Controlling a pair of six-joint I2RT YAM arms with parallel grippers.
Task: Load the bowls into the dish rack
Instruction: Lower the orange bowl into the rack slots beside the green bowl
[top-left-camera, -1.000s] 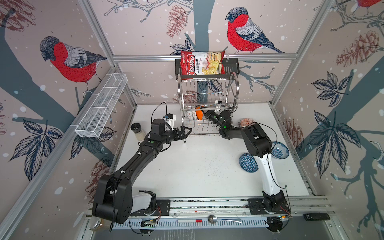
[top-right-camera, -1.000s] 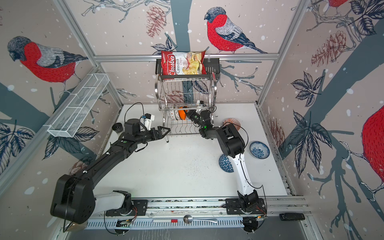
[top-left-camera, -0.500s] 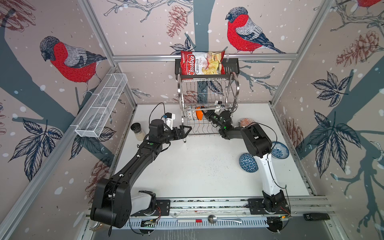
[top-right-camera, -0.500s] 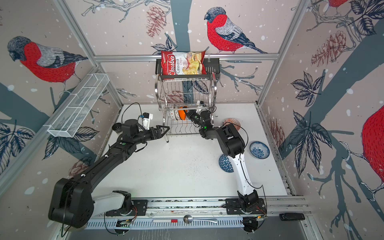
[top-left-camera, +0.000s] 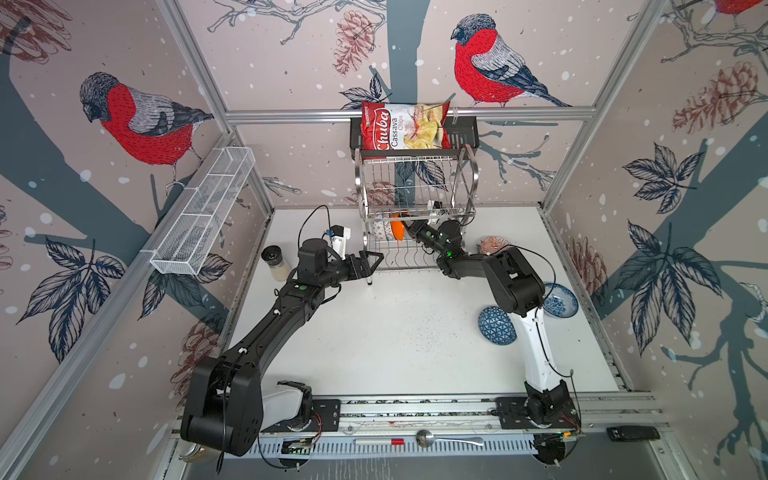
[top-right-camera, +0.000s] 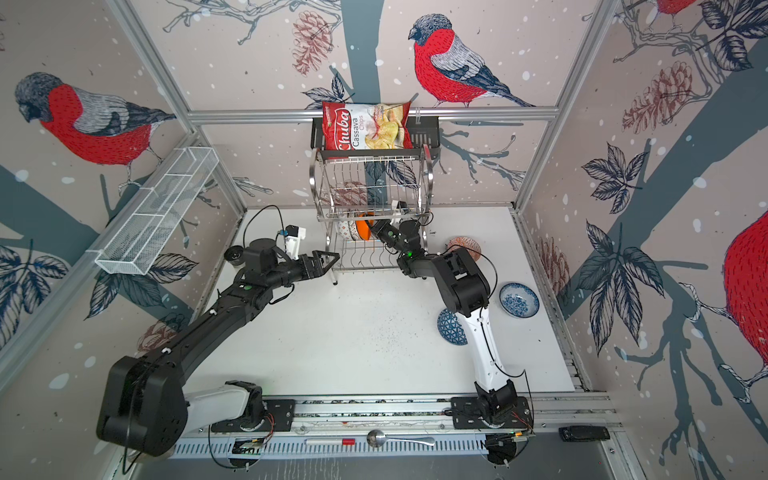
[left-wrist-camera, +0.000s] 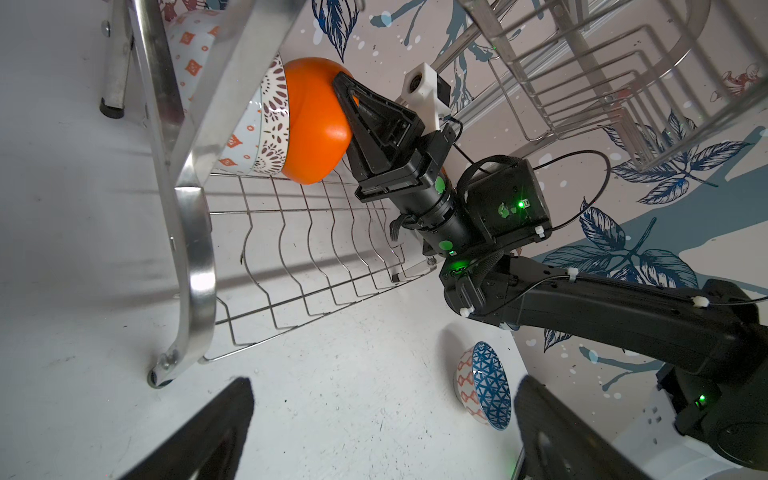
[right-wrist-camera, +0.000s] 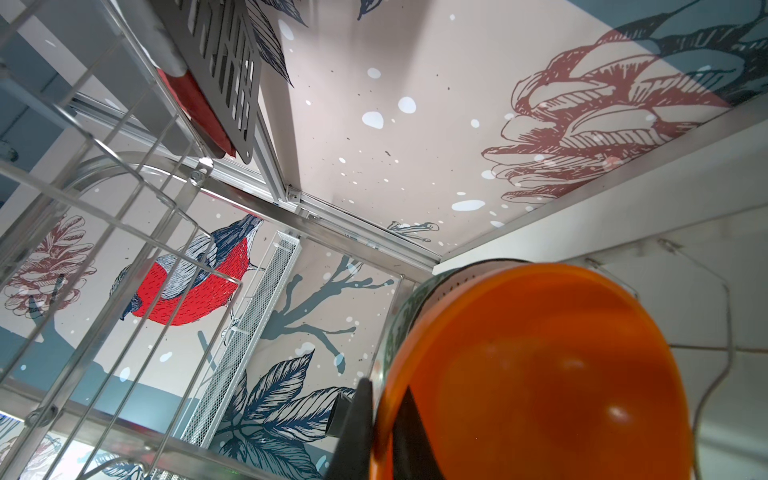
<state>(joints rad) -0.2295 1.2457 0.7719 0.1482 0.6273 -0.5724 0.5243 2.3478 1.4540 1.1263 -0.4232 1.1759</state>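
Orange bowl (left-wrist-camera: 311, 124) on edge in dish rack (left-wrist-camera: 195, 249) lower tier, nested against two patterned bowls (left-wrist-camera: 249, 137), wires likely propping it. Right gripper (left-wrist-camera: 345, 89) clamped on rim, probably steadying. Left gripper (top-left-camera: 372, 262) spread wide, empty, beside rack leg.

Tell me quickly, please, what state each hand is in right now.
Left hand: open, holding nothing.
Right hand: closed on the orange bowl's rim, inside the dish rack.

3 bowls (left-wrist-camera: 309, 124) in rack (top-left-camera: 470, 183) btm tier, 3 on table (top-left-camera: 395, 332) R.
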